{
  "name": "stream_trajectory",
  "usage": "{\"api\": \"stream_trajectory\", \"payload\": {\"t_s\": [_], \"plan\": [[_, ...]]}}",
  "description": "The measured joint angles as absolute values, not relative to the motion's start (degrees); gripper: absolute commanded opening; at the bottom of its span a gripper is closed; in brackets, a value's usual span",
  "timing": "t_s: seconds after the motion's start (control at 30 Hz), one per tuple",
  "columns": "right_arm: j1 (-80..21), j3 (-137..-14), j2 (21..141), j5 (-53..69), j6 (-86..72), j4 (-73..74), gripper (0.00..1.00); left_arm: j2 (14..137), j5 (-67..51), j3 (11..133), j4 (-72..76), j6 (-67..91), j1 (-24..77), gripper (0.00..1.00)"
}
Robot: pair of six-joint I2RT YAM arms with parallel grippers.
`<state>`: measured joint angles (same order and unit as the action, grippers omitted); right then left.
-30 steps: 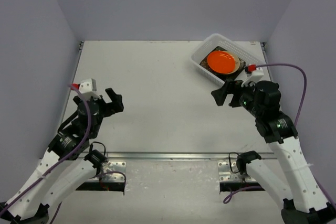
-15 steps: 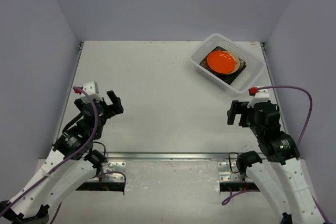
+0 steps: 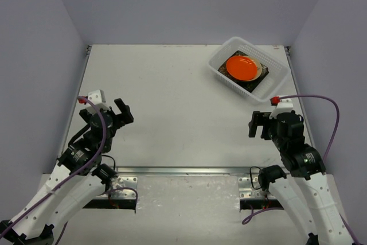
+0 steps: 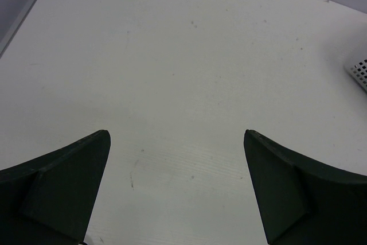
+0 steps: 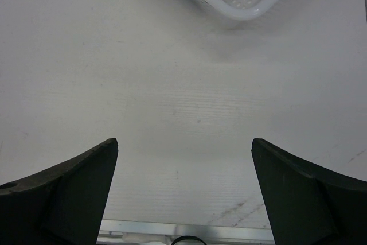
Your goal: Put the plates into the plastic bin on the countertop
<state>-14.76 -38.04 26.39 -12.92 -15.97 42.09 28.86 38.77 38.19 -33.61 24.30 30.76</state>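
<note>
Plates (image 3: 243,66): stacked, orange round one on top, inside plastic bin (image 3: 274,78) at far right of countertop (image 3: 172,101). My right gripper (image 3: 253,125): near bin, jaws wide, empty. My left gripper (image 3: 124,111): near left side, jaws wide, empty.

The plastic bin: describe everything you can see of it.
The plastic bin is white and rectangular, with slotted sides and a rounded rim. It sits flat on the countertop at the far right, turned at an angle. Inside lies a stack of plates, an orange plate on top, dark and cream edges showing beneath. Nothing else touches it.
</note>
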Motion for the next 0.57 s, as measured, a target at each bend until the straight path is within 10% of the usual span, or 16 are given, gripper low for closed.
{"api": "stream_trajectory", "payload": {"t_s": [0.57], "plan": [[-14.76, -36.29, 23.31, -14.57, -14.93, 41.02, 0.99, 28.18, 38.89, 38.11, -33.61, 24.47, 30.76, 1.0]]}}
